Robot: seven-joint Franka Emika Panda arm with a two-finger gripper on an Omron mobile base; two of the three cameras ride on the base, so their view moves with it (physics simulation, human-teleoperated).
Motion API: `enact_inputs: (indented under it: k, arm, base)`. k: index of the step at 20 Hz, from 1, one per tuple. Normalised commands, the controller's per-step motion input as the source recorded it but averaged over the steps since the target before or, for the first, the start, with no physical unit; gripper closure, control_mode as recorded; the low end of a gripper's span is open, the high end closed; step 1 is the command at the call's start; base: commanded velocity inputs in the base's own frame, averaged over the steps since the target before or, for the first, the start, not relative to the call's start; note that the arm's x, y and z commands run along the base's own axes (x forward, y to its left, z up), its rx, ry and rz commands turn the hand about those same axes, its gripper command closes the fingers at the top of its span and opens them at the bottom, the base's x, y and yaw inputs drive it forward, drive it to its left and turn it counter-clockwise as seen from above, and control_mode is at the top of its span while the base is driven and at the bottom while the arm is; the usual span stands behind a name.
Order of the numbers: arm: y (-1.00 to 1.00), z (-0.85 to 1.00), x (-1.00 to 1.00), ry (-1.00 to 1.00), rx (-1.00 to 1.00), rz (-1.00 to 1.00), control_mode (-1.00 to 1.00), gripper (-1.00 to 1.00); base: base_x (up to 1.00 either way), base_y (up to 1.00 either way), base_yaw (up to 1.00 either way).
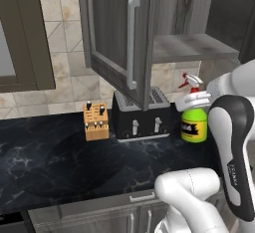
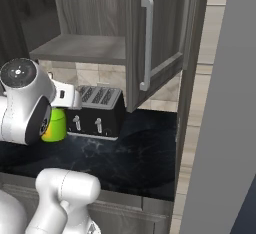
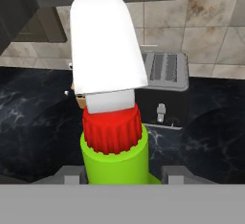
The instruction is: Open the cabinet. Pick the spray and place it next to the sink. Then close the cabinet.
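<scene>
Evidently the cabinet (image 1: 117, 33) stands open and the hand (image 3: 119, 173) grips the spray (image 1: 193, 120) in the air in front of the toaster (image 1: 142, 115); placing by the sink and closing remain.

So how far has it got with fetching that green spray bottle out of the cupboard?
Done: the cabinet stands open, and the spray is out of it. In hand: the gripper is shut on the spray in front of the black toaster, held up above the dark counter. Left: letting go and closing both doors.
</scene>
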Motion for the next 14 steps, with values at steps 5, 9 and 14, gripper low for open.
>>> enact_inputs:
  k: [5,9,14]
  arm:
    - [0.0,-0.22,0.0,0.0,0.0,0.0,-1.0,1.0]
    - [0.0,-0.03,0.0,0.0,0.0,0.0,-1.0,1.0]
    - [0.0,0.0,0.0,0.0,0.0,0.0,-1.0,1.0]
  base:
    - [0.0,0.0,0.0]
    - [0.0,0.0,0.0]
    - [0.0,0.0,0.0]
